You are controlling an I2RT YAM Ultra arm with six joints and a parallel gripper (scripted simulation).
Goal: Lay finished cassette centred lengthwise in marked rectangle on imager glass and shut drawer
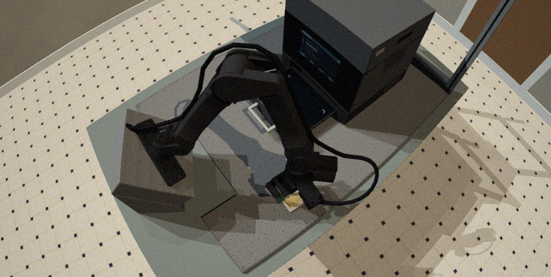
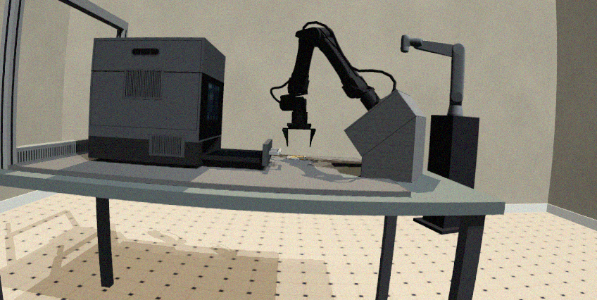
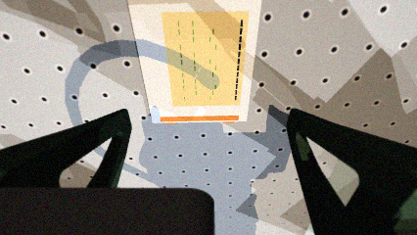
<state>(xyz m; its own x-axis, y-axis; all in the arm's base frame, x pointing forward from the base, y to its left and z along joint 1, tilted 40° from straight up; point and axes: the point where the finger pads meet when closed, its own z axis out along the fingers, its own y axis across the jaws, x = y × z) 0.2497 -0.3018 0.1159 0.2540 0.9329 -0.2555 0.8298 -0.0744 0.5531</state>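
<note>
The finished cassette FINISHED (image 3: 198, 64) is a white plate with a yellow gel window and an orange strip at its near end. It lies flat on the perforated board, just ahead of my fingertips. It also shows in the top view (image 1: 293, 199), partly under the wrist. My gripper (image 3: 208, 117) (image 2: 298, 137) is open and empty and hangs above the board, clear of the cassette. The gel imager IM (image 1: 347, 30) is a dark box with its drawer (image 1: 307, 98) pulled out; the drawer also shows in the exterior view (image 2: 236, 156).
The white rectangular frame (image 1: 260, 116) is the handle on the front of the drawer. The arm's wedge-shaped base block (image 2: 387, 137) stands at the right. A dark box with a grey camera arm (image 2: 452, 146) stands behind it. A metal frame (image 1: 483, 30) stands beyond IM.
</note>
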